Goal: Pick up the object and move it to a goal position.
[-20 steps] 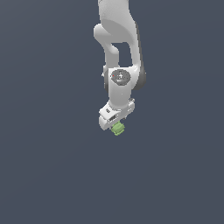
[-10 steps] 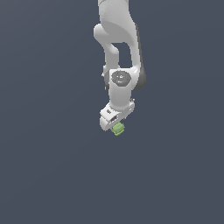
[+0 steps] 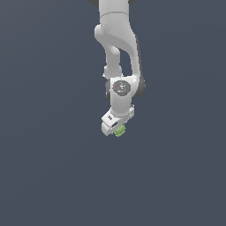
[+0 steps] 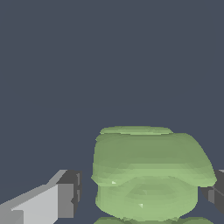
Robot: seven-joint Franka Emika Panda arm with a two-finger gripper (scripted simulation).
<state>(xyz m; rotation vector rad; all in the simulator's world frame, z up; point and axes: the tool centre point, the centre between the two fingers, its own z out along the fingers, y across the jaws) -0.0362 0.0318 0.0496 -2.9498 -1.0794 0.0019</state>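
We are seeing the light-green ridged object sitting at the tip of the white gripper, between its fingers; in the wrist view one pad is standing slightly apart from it, so we cannot tell how firmly the fingers are gripping. The arm is hanging downward against a plain dark grey backdrop
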